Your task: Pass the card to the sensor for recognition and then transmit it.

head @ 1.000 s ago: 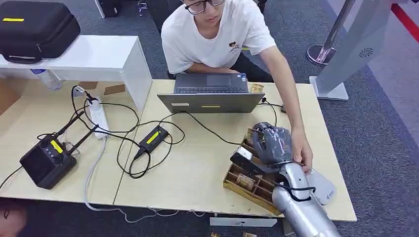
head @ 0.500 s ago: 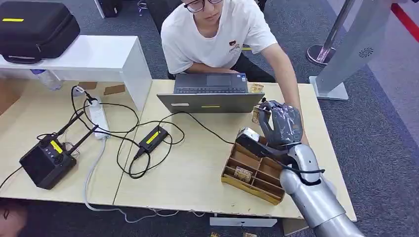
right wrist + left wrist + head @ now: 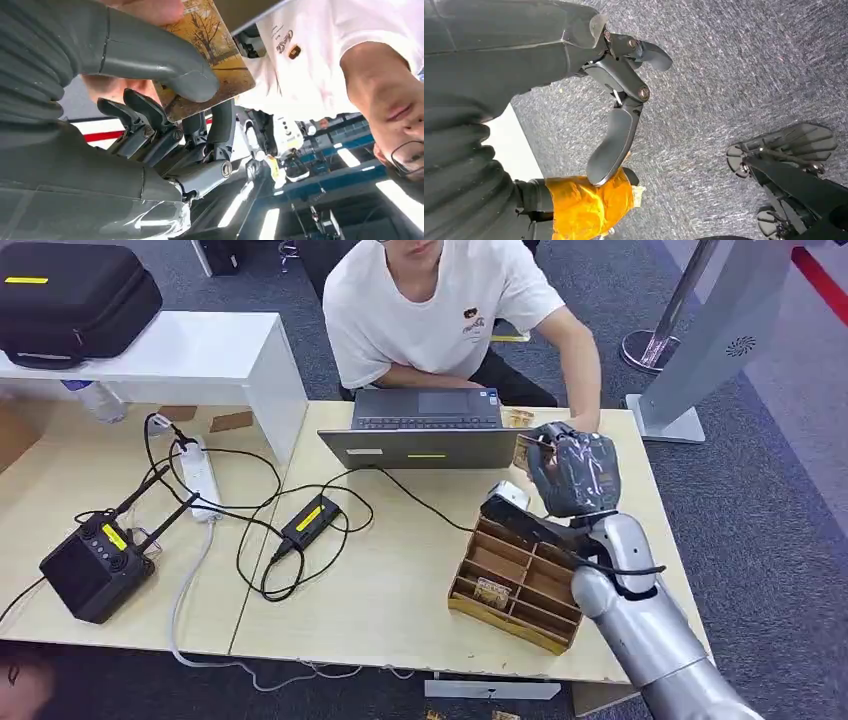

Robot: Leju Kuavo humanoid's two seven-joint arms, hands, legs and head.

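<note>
Wooden compartment tray point(image 3: 497, 612): nearest item, set at an angle close to the front edge of the light wooden table point(image 3: 400, 590). One small card lies in a front compartment; other compartments that can be seen hold nothing. Bare tabletop lies to its left, up to the cable loops.

Right hand point(image 3: 572, 472): raised above the far right part of the table, beyond the tray, silver forearm rising from the lower right corner. In the right wrist view the thick grey thumb point(image 3: 150, 55) presses on the face of the card point(image 3: 210, 50) and the darker fingers point(image 3: 215, 125) back it from the other side, so the card is pinched. The card is brown-gold with a tree picture; in the head view its edge shows at the hand's left side, just beside the laptop's right corner.

Person's hand point(image 3: 145, 10): touches the card's upper part in the right wrist view. The person in a white T-shirt point(image 3: 440, 310) sits behind the table's far edge.

Laptop point(image 3: 428, 430): open, at the far edge, centre.

Left hand point(image 3: 619, 115): hangs over grey carpet, fingers apart, holding nothing; orange tape wraps one part.

Left table section: power strip point(image 3: 200, 475), black adapter point(image 3: 309, 521), black device with antennas point(image 3: 95, 565), loose cables between.

Far left: black case point(image 3: 70, 290) on a white shelf.
</note>
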